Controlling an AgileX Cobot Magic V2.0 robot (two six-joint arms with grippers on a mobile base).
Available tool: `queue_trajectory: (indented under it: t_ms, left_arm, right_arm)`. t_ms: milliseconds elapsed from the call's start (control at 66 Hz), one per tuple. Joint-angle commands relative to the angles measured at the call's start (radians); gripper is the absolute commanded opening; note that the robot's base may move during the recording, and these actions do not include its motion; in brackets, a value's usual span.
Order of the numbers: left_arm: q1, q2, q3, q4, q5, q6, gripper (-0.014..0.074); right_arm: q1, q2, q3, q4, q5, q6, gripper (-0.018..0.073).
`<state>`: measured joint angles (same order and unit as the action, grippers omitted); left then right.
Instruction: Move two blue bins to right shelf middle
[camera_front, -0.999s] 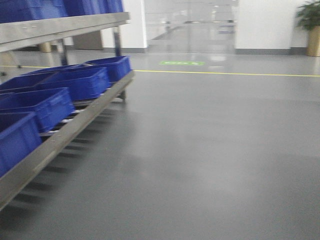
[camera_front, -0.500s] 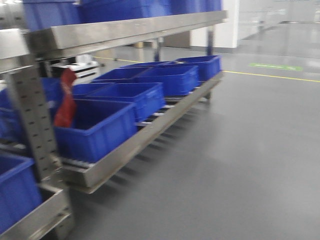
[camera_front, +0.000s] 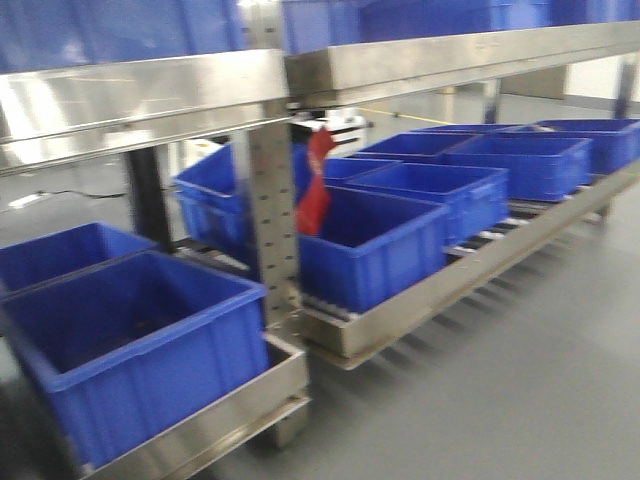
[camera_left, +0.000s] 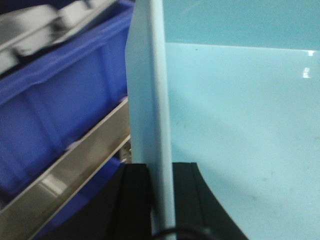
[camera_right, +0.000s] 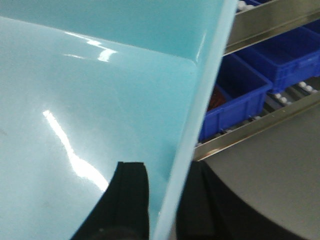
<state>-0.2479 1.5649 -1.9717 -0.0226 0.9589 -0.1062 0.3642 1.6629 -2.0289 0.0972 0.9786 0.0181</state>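
One stainless-steel roller shelf rack (camera_front: 270, 230), two tiers in view, the lower tier carrying a row of open deep-blue rectangular plastic bins (camera_front: 140, 360), with a red tag (camera_front: 315, 195) hanging by the perforated upright. One pale blue smooth plastic bin (camera_left: 240, 125), carried beside the rack: left gripper (camera_left: 161, 175) pinching one wall, right gripper (camera_right: 167, 185) pinching another, black fingers either side of each wall.

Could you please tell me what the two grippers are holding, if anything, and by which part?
A pale blue bin: the left gripper and the right gripper each pinch one of its thin walls, a finger either side.
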Motion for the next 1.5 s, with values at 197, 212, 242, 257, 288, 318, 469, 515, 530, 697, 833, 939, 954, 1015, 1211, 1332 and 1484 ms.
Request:
queue_trajectory:
  t_ms: [197, 212, 242, 257, 288, 318, 469, 515, 530, 697, 833, 939, 954, 1015, 1211, 1332, 1484]
  left_arm:
    - [-0.018, -0.022, -0.016, -0.122, -0.042, -0.007, -0.0111]
    - [-0.018, -0.022, -0.016, -0.122, -0.042, -0.007, -0.0111]
    - [-0.018, -0.022, -0.016, -0.122, -0.042, -0.007, -0.0111]
    - [-0.018, -0.022, -0.016, -0.122, -0.042, -0.007, -0.0111]
    - [-0.018, -0.022, -0.016, -0.122, -0.042, -0.007, -0.0111]
    - [-0.018, -0.022, -0.016, -0.122, -0.042, -0.007, -0.0111]
    - [-0.018, -0.022, -0.016, -0.122, -0.042, -0.007, -0.0111]
    - [-0.018, -0.022, -0.016, -0.122, -0.042, -0.007, -0.0111]
    - [-0.018, -0.022, -0.016, -0.122, -0.042, -0.007, -0.0111]
    - [-0.018, -0.022, -0.016, -0.122, -0.042, -0.007, -0.0111]
    - [-0.018, -0.022, -0.016, -0.122, -0.042, -0.007, -0.0111]
    - [-0.018, -0.022, -0.016, -0.122, -0.042, -0.007, -0.0111]
    - [-0.018, -0.022, -0.016, -0.122, -0.042, -0.007, -0.0111]
    - [-0.018, -0.022, -0.016, -0.122, -0.042, -0.007, -0.0111]
    - [-0.018, -0.022, -0.016, -0.122, -0.042, -0.007, -0.0111]
    - [-0.018, -0.022, -0.016, -0.122, -0.042, -0.007, -0.0111]
    - [-0.018, -0.022, -0.016, -0.122, -0.042, -0.007, -0.0111]
  right_arm:
    - [0.005, 0.003, -0.007, 0.03, -0.074, 0.007, -0.0151]
    - [0.005, 0.003, -0.007, 0.03, -0.074, 0.007, -0.0151]
    - [0.005, 0.003, -0.007, 0.03, -0.074, 0.007, -0.0151]
    - [0.005, 0.003, -0.007, 0.03, -0.074, 0.007, -0.0151]
    - [0.005, 0.003, -0.007, 0.03, -0.074, 0.007, -0.0151]
    - [0.005, 0.003, -0.007, 0.03, -0.074, 0.007, -0.0151]
    - [0.005, 0.003, -0.007, 0.03, -0.074, 0.007, -0.0151]
    - [0.005, 0.003, -0.007, 0.03, -0.074, 0.007, -0.0151]
    - [0.005, 0.003, -0.007, 0.03, -0.074, 0.007, -0.0151]
    - [0.005, 0.003, -0.007, 0.03, -0.074, 0.007, -0.0151]
    - [0.005, 0.003, -0.007, 0.03, -0.074, 0.007, -0.0151]
    - [0.005, 0.003, -0.007, 0.03, -0.074, 0.007, -0.0151]
    - [0.005, 0.003, -0.007, 0.03, -0.074, 0.007, -0.0151]
    - [0.005, 0.003, -0.007, 0.03, -0.074, 0.007, -0.0151]
    - [0.005, 0.003, -0.007, 0.03, -0.074, 0.007, -0.0151]
    - [0.005, 0.003, -0.007, 0.03, -0.074, 0.007, -0.0151]
    - [0.005, 0.003, -0.007, 0.03, -0.074, 0.007, -0.0151]
